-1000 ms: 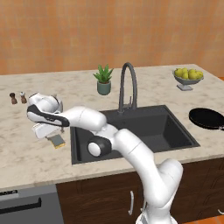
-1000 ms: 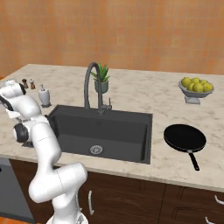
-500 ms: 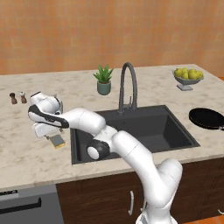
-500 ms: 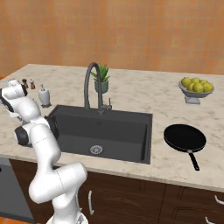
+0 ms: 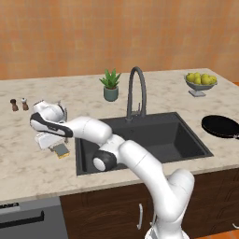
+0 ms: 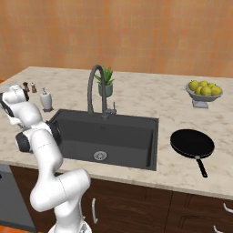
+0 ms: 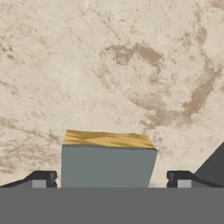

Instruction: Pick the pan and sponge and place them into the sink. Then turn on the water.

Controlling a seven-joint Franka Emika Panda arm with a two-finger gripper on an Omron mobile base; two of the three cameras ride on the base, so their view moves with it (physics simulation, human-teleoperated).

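Note:
The sponge [image 7: 107, 161], yellow with a grey-green top, lies on the counter left of the sink [image 5: 140, 140]. In the hand view it sits between my two fingertips [image 7: 41, 179] with a gap on each side. My gripper [image 7: 109, 181] is open and points down over the sponge [image 5: 61, 150], holding nothing. From the left base view the gripper [image 5: 48, 141] hangs just above the counter by the sink's left rim. The black pan [image 5: 221, 126] rests on the counter right of the sink, handle toward the front [image 6: 200, 166]. No water runs from the faucet [image 5: 135, 91].
A potted plant [image 5: 111, 85] stands behind the faucet. A fruit bowl [image 5: 200, 83] sits at the back right. Two small shakers [image 5: 18, 104] and a soap dispenser [image 6: 46, 100] stand behind my hand. The sink's corner [image 7: 214, 168] lies close to the right finger.
The hand has shifted only very slightly above the sponge. The jaws stay wide open and nothing else has moved.

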